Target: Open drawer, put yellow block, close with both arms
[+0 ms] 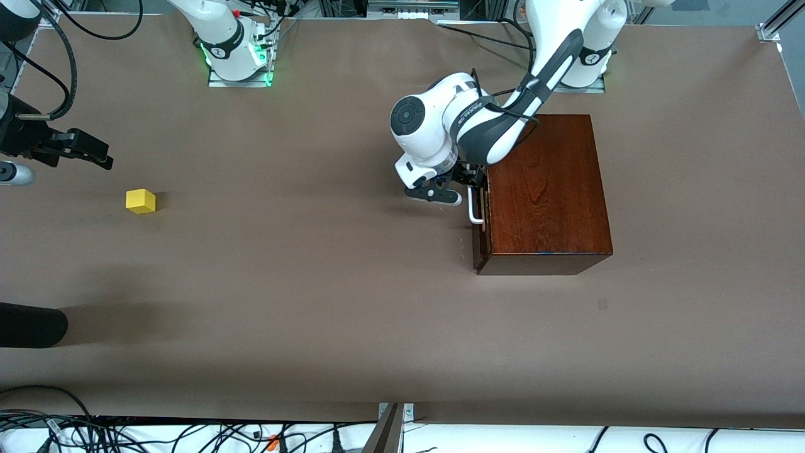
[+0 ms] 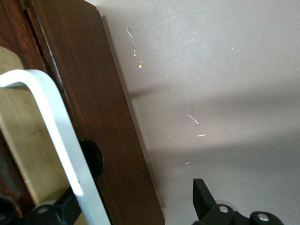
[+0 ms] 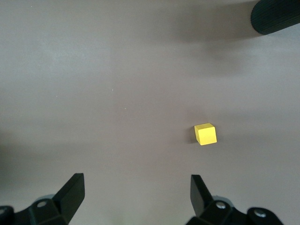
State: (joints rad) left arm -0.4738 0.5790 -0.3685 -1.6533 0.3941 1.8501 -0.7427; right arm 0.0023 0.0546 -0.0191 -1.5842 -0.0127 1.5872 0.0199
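The dark glossy wooden box [image 1: 544, 189] stands toward the left arm's end of the table. Its drawer front [image 1: 480, 217] carries a white bar handle [image 1: 475, 212] and stands out by a narrow gap. My left gripper [image 1: 470, 185] is at the handle. In the left wrist view its open fingers [image 2: 202, 197] straddle the handle [image 2: 51, 140] and the dark front [image 2: 98, 122], with pale wood [image 2: 21, 140] beside them. The yellow block [image 1: 140, 201] lies toward the right arm's end. My right gripper [image 1: 99, 154] hovers open and empty near it, and the block [image 3: 206, 134] shows ahead of the gripper [image 3: 137, 180].
A black cylindrical object [image 1: 31, 324] juts in at the table's edge toward the right arm's end, nearer to the front camera than the block; it also shows in the right wrist view [image 3: 276, 16]. Cables lie along the table's near edge.
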